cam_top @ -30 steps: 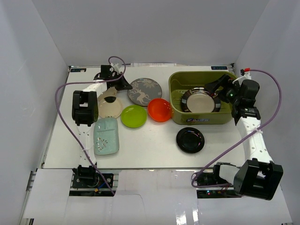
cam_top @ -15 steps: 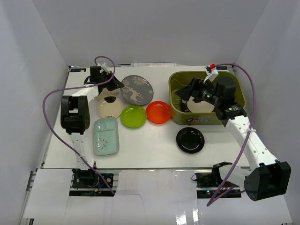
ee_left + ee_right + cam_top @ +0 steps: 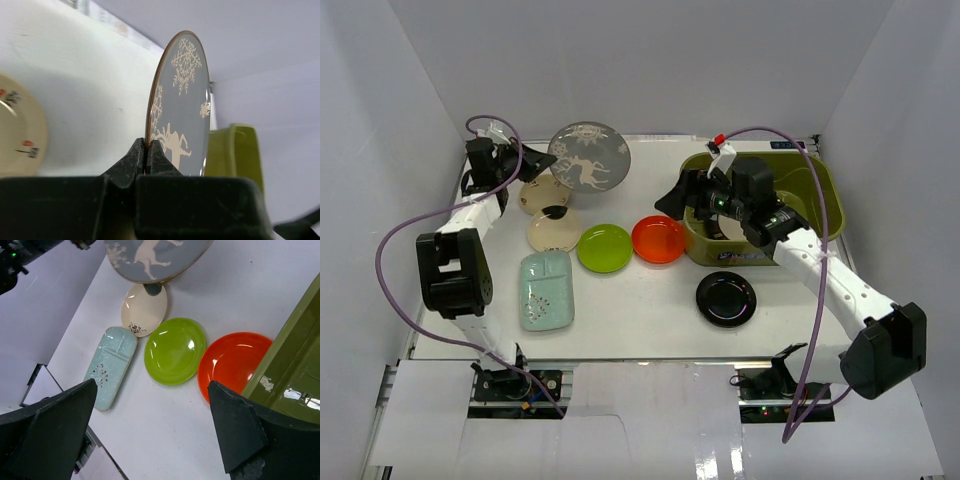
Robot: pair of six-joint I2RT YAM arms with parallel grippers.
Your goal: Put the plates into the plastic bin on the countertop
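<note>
The left arm reaches far-left, the left end effector [image 3: 148, 146] pinching the grey deer plate [image 3: 588, 155] by its rim, on edge above the bench [image 3: 640, 320]. The right arm stretches leftward across the plastic bin [image 3: 825, 190], the right end effector [image 3: 677, 197] spread wide.

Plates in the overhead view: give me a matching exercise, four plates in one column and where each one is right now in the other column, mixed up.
Column one
1. grey deer plate
2. orange-red plate
3. black plate
4. mint plate

Column two
A. alone on the countertop, on the near side of the bin
B. raised and tilted, the left gripper with its jaws shut on the rim
C. flat, left of the lime green plate and nearer
D. flat, between the lime green plate and the bin

Pairs: 1-B, 2-D, 3-A, 4-C
</note>
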